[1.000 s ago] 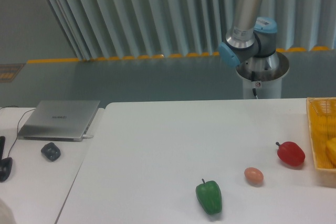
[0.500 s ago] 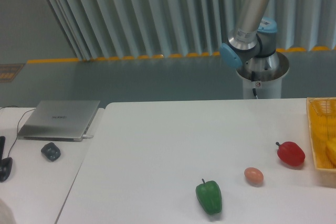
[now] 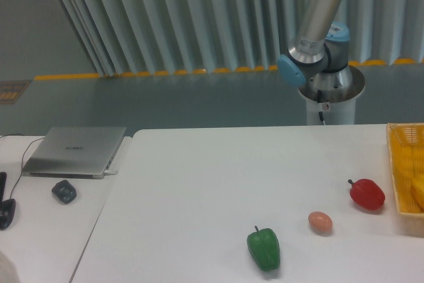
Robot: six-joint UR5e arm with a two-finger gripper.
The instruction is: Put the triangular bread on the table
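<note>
The white table (image 3: 199, 190) fills the lower part of the view. In the yellow basket (image 3: 399, 164) at the right edge lies a golden-yellow rounded lump (image 3: 419, 191), mostly cut off by the frame; it looks like the triangular bread, though its shape cannot be made out. Only the arm's base and its lower link (image 3: 317, 24) show behind the table's far edge. The link rises out of the top of the frame, and the gripper is out of view.
On the table's front right lie a red pepper (image 3: 367, 193), a small brown egg (image 3: 320, 222) and a green pepper (image 3: 264, 248). A smaller desk at the left holds a closed laptop (image 3: 76, 150) and a dark mouse (image 3: 64, 191).
The arm's lower link has leaned to the right and its upper joint has come down a little at the top of the frame. The things on the table have not moved.
</note>
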